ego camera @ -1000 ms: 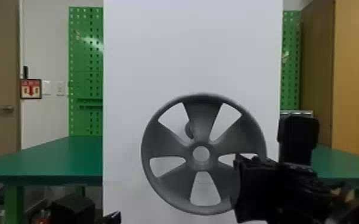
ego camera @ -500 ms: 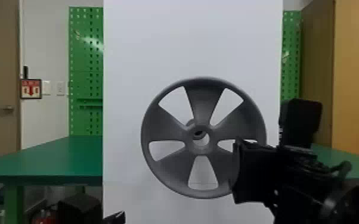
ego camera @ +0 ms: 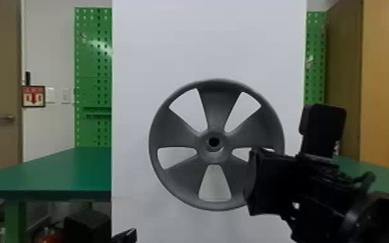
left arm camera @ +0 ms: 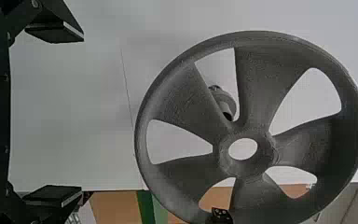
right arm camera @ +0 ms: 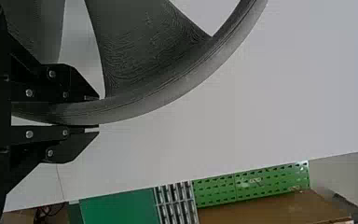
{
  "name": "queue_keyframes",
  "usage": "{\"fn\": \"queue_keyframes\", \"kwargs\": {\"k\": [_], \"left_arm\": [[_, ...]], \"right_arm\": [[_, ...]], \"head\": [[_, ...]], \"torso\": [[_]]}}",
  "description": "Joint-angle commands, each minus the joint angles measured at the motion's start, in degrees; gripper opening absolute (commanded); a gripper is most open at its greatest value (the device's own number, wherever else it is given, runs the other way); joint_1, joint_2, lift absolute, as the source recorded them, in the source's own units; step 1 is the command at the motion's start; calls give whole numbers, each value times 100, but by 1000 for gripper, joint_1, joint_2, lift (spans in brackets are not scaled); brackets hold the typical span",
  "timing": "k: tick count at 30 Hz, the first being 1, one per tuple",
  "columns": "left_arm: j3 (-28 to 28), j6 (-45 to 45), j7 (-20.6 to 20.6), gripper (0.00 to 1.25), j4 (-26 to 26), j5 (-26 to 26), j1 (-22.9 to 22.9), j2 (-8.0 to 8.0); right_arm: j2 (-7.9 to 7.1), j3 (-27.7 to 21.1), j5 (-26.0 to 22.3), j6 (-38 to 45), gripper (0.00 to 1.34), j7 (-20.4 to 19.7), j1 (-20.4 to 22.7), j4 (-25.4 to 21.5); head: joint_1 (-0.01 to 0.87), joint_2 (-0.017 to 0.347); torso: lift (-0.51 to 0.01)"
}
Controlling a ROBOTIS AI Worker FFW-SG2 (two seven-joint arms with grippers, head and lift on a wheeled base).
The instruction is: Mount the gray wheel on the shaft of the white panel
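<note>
In the head view, my right gripper [ego camera: 251,181] holds the gray wheel [ego camera: 218,103] by its right side, in front of the white panel [ego camera: 203,42]. A dark round spot fills the middle of the hub hole there. The right wrist view shows my right gripper [right arm camera: 98,113] shut on the rim of the wheel [right arm camera: 144,60]. My left gripper [ego camera: 127,236] is low at the head view's bottom edge. In the left wrist view, my left gripper [left arm camera: 81,114] is open and apart from the wheel [left arm camera: 261,84]; the shaft [left arm camera: 223,101] appears through a spoke opening, behind the wheel.
Green tabletops [ego camera: 58,171] extend on both sides behind the panel. Green pegboards [ego camera: 89,64] stand farther back, with a wooden cabinet [ego camera: 387,80] at the right. Dark items lie beneath the left table.
The right gripper has raised the wheel and brought it slightly left. In the head view, the shaft previously showed through the upper-left opening; now a dark spot shows in the hub hole.
</note>
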Motion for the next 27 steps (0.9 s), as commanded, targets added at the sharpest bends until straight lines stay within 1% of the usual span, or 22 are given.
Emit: {"fn": "queue_keyframes", "kwargs": {"k": [1,11,17,24,27], "left_arm": [[-2,0,-1,1118,0,0,-18,8],[-11,0,8,1118,0,9,-36,34],[-11,0,17,1118,0,18,-45,43],[-11,0,17,1118,0,18,-53,52],[-11,0,26,1118,0,18,-53,52]], "right_arm": [[-4,19,-3,-99,12,0,-1,44],[-4,98,32,-319,14,0,-1,123],[-4,54,-38,-433,14,0,17,246],[-31,-42,-126,-477,14,18,-106,430],[-31,-77,-143,-486,14,176,-176,545]], "head": [[34,34],[34,34],[34,34],[34,34],[34,34]], "torso": [[-489],[-489],[-489],[-489],[-489]]}}
